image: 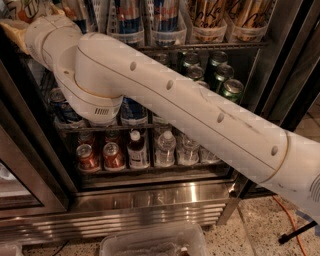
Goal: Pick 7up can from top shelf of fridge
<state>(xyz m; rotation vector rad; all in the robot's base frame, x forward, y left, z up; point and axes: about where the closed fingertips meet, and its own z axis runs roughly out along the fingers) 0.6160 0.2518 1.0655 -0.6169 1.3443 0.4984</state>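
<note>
The fridge [150, 200] stands open in front of me. My white arm [165, 105] reaches up and left across it to the top shelf [200, 47], a dark wire rack with clear bins of tall cans. My gripper [11, 31] is at the far left end of that shelf, mostly hidden behind the wrist. A whitish can with coloured lettering [22, 7], probably the 7up can, stands just above the gripper and is cut off by the frame's top edge. I cannot tell whether the gripper touches it.
Blue-and-silver tall cans [127, 15] and brown-gold cans [205, 15] fill the top bins. Green cans [222, 75] and blue cans [65, 107] sit on the middle rack. Red cans [89, 157] and bottles [165, 147] stand below. A clear tub [150, 242] lies on the floor.
</note>
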